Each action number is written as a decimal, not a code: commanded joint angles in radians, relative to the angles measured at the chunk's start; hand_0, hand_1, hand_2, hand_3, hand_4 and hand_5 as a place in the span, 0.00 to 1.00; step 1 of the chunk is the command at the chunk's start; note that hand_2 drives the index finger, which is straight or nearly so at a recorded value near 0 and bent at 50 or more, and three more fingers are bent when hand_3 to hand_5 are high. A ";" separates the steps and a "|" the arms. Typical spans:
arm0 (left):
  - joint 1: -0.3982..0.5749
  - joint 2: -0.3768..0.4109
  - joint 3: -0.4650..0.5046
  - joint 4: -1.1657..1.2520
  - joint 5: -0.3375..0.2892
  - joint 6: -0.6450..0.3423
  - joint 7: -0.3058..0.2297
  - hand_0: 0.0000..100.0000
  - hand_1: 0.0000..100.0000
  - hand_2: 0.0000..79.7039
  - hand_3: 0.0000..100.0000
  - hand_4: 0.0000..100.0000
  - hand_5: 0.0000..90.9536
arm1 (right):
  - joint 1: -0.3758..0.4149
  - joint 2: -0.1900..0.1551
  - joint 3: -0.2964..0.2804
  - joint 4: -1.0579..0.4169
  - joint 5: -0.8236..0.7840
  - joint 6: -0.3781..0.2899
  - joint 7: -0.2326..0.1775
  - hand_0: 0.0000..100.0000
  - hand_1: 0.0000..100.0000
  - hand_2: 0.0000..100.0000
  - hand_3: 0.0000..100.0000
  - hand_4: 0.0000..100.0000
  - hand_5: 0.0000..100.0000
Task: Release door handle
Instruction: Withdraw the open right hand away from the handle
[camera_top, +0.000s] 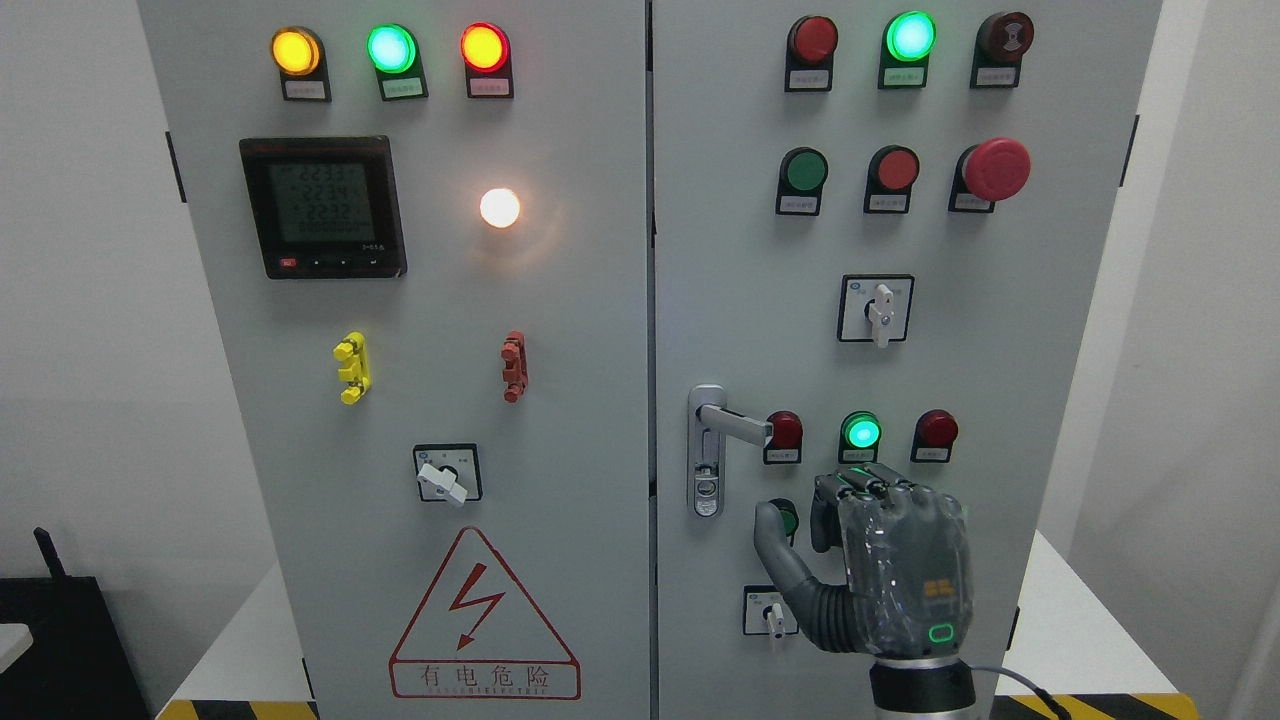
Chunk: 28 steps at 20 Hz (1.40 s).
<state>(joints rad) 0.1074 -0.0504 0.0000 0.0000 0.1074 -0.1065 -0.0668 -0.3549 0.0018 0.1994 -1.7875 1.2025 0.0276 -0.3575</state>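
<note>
The silver door handle (733, 421) sits on the right cabinet door (720, 250), its lever pointing right from a tall silver plate with a lock below. My right hand (800, 520) hangs below and to the right of the lever, apart from it. Its back faces the camera, the thumb is spread to the left, and the fingers (866, 482) are loosely bent towards the door, holding nothing. The hand covers part of a green button and some of the panel behind it. My left arm does not show.
Around the handle are red and green lamps (860, 432), a rotary switch (879, 310) and a red mushroom button (995, 168). The left door (590, 400) carries a meter, lamps and a warning triangle. A small switch (772, 612) lies beside my wrist.
</note>
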 joint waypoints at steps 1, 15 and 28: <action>0.000 0.000 -0.014 0.020 0.000 0.001 -0.001 0.12 0.39 0.00 0.00 0.00 0.00 | 0.047 -0.167 -0.063 -0.070 -0.095 -0.014 -0.003 0.49 0.27 0.35 0.52 0.39 0.32; 0.000 0.000 -0.014 0.020 0.000 0.001 -0.001 0.12 0.39 0.00 0.00 0.00 0.00 | 0.068 -0.206 -0.094 -0.088 -0.162 -0.130 -0.011 0.45 0.07 0.00 0.00 0.00 0.00; 0.000 0.000 -0.014 0.020 0.000 0.001 -0.001 0.12 0.39 0.00 0.00 0.00 0.00 | 0.089 -0.197 -0.077 -0.093 -0.162 -0.130 -0.003 0.39 0.13 0.00 0.00 0.00 0.00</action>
<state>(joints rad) 0.1073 -0.0505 0.0000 0.0000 0.1074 -0.1064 -0.0668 -0.2783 -0.1819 0.1221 -1.8693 1.0418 -0.1025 -0.3625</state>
